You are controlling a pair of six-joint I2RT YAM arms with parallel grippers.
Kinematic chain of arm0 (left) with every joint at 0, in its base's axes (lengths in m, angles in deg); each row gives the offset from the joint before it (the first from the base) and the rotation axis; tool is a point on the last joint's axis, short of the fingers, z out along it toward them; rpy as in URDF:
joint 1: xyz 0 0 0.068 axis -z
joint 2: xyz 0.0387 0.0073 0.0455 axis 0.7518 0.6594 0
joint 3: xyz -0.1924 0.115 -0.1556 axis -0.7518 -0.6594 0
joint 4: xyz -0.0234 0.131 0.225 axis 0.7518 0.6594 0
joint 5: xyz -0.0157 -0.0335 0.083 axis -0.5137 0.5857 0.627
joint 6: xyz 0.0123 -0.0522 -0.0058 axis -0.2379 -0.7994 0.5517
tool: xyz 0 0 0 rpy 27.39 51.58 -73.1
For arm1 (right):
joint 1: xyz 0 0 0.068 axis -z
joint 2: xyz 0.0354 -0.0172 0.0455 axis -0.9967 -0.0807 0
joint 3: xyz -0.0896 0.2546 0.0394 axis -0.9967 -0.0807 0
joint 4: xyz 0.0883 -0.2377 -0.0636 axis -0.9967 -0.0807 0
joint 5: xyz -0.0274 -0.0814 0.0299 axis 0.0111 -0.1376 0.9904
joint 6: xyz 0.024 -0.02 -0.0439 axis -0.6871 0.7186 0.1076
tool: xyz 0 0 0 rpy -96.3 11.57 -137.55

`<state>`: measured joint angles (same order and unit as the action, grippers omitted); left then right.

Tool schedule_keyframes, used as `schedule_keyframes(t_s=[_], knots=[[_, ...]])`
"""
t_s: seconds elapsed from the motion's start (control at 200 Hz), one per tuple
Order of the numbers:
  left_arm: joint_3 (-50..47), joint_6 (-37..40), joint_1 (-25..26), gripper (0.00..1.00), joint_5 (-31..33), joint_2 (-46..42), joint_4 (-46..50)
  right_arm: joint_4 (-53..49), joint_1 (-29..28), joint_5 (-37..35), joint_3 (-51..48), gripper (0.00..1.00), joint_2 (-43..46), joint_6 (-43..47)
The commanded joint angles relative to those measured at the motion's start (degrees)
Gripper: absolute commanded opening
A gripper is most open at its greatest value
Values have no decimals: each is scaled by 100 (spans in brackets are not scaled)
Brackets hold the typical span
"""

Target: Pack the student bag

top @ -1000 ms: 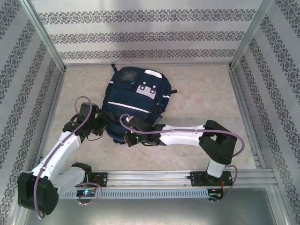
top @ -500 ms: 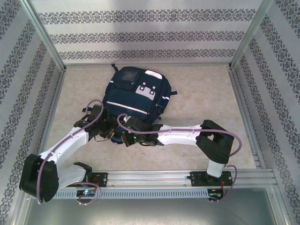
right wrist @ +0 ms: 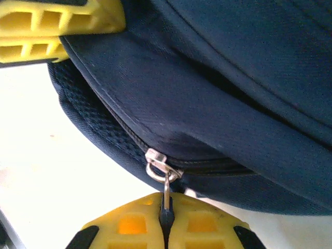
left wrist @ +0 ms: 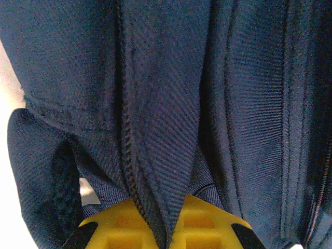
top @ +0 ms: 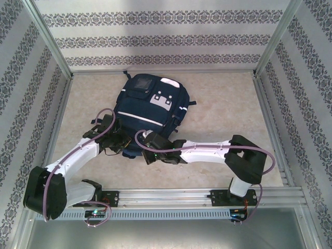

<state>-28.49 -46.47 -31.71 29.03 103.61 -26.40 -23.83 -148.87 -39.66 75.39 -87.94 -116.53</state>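
Left tool (left wrist: 167, 231) grips a fold of the large navy-blue fabric backpack (top: 148, 104); right tool (right wrist: 166, 224) pinches its silver zip pull (right wrist: 164, 171).

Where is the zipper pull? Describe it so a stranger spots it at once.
Start at the navy student bag on the table. Along its near edge, facing the arms, runs a dark zipper. The zipper pull is the silver tab pinched in the yellow-fingered right gripper, bright metal against navy fabric.

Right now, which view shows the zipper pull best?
Right wrist: the zipper pull is close up, its tab pinched in the right gripper. Left wrist gives zipper teeth; top external, arms over the near end of the student bag.
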Motion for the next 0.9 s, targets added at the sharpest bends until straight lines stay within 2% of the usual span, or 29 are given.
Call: schedule_keyframes(t_s=[0.0,0.36,0.58,0.899], knots=[[166,242,-235,2,397,-248,74,-543,138,-303,-364,0,354,203],[149,273,-308,1,372,-415,173,-399,997,-254,-1162,0,977,333],[165,330,-316,1,357,-435,204,-245,1536,-242,-1295,0,829,313],[156,418,-344,1,342,-399,223,170,2206,131,-1336,0,545,281]])
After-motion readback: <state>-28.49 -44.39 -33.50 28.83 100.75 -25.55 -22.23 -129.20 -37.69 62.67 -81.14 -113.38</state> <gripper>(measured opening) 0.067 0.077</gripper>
